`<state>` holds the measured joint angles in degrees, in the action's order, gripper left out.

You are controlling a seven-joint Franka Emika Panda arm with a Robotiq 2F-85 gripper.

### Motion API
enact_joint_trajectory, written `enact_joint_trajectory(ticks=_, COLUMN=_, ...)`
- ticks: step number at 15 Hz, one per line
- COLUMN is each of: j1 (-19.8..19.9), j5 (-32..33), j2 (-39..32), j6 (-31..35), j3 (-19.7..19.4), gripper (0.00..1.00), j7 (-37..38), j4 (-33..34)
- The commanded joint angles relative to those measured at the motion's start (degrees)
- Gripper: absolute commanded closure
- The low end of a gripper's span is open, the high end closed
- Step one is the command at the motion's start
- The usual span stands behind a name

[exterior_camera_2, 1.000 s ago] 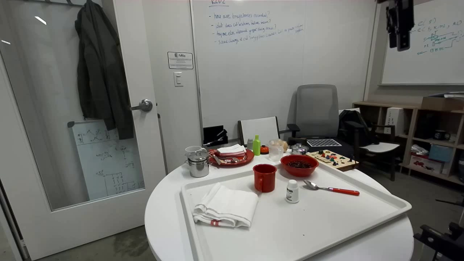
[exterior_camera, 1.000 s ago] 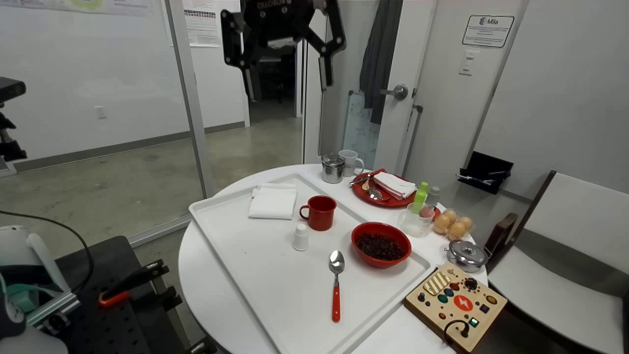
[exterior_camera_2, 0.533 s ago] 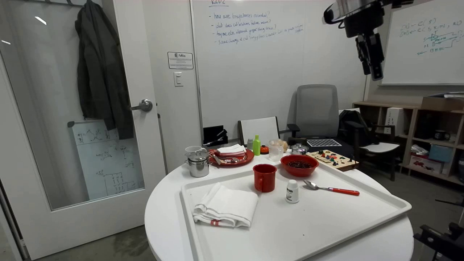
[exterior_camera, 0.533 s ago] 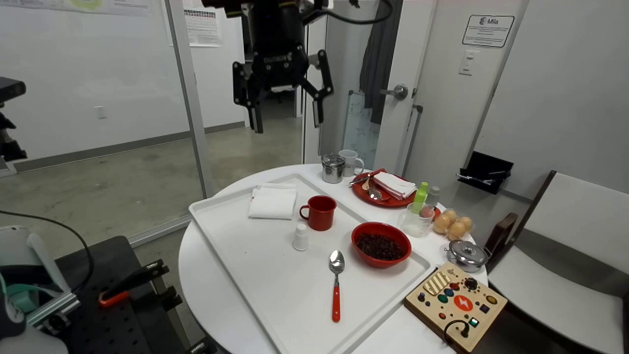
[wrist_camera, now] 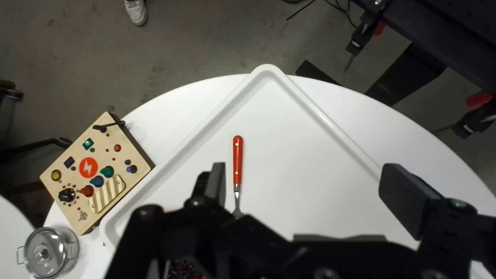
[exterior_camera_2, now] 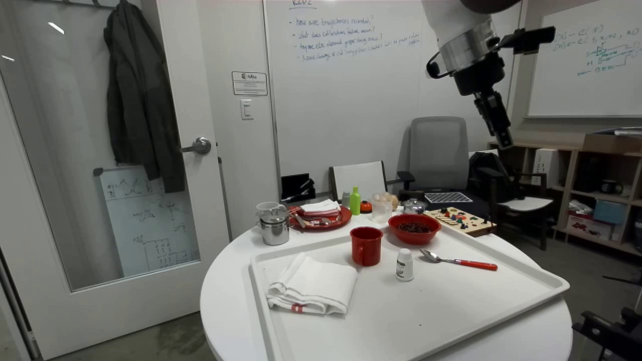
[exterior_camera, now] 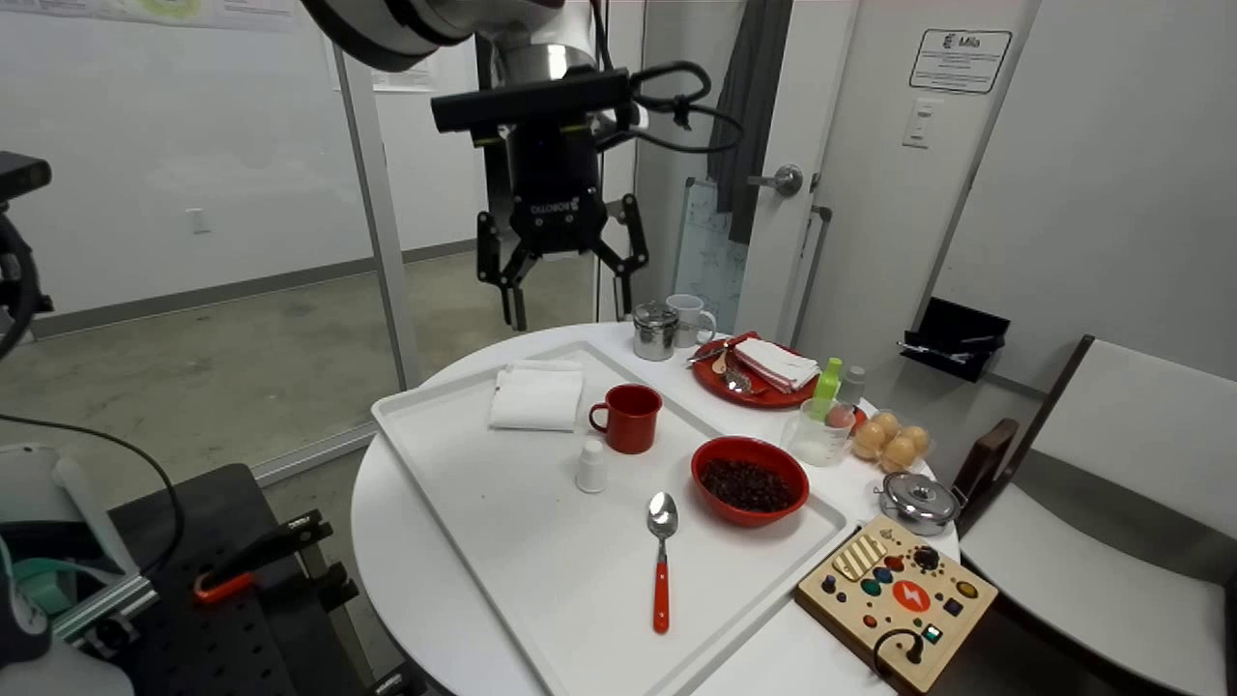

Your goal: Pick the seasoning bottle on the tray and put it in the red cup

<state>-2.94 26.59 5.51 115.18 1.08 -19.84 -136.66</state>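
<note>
The seasoning bottle is a small white shaker (exterior_camera: 591, 469) (exterior_camera_2: 405, 265) standing upright on the tray in both exterior views. The red cup (exterior_camera: 633, 421) (exterior_camera_2: 366, 246) stands upright close beside it on the same tray, its handle on its side. The white tray (exterior_camera: 541, 551) (exterior_camera_2: 451, 311) lies on a round white table; part of it shows in the wrist view (wrist_camera: 310, 155). My gripper (exterior_camera: 571, 317) (exterior_camera_2: 504, 142) is open, with nothing between its fingers (wrist_camera: 304, 174), high above the table. The bottle and the cup do not show in the wrist view.
On the tray are a red bowl of dark beans (exterior_camera: 749, 483), a spoon with a red handle (exterior_camera: 661, 570) and a folded white napkin (exterior_camera: 536, 396). Around it stand a metal pot (exterior_camera: 655, 333), a red plate (exterior_camera: 710, 375), a green bottle (exterior_camera: 826, 387) and a wooden button board (exterior_camera: 899, 599).
My arm has come down into view, and the gripper is lower and nearer the table in both exterior views. It stays open. The things on the tray have not moved.
</note>
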Motion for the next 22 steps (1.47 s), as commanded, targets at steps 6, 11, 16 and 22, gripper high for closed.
enact_joint_trajectory(ticks=6, j1=2.1, j5=-3.7, j2=-4.1, j6=4.6, j3=-0.8, gripper=0.00, j7=9.6, j4=4.9)
enact_joint_trajectory(ticks=11, j1=2.1, j5=-2.4, j2=-4.3, j6=5.2, j3=-0.6, gripper=0.00, j7=10.8, j4=4.4)
enact_joint_trajectory(ticks=16, j1=1.7, j5=-5.4, j2=-8.1, j6=14.2, j3=-0.1, gripper=0.00, j7=12.7, j4=2.9)
enact_joint_trajectory(ticks=22, j1=0.1, j5=-6.3, j2=-21.2, j6=32.0, j3=1.6, gripper=0.00, j7=11.4, j4=7.0)
